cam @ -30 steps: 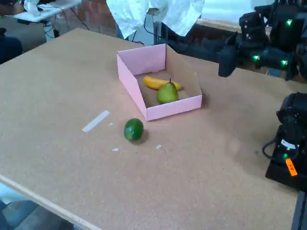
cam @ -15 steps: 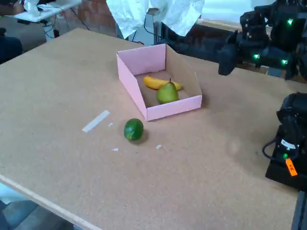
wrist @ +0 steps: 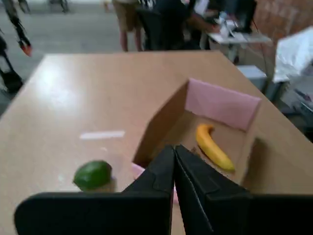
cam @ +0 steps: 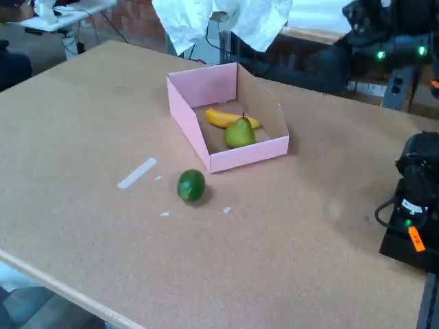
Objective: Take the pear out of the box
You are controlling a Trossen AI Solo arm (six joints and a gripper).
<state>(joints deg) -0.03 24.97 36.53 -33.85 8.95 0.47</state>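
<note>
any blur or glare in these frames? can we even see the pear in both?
Wrist view: soft overall, with broad glare on the table; the shut fingers hide the pear, while the banana and lime show. Fixed view: the arm at top right is motion-blurred; the pear in the box is sharp and evenly lit.

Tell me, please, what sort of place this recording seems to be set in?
Probably a robotics lab or shared workshop: a plain brown table holds a pink box of fruit, a black robot base with cables stands at its edge, and desks and a brick wall lie behind.
</note>
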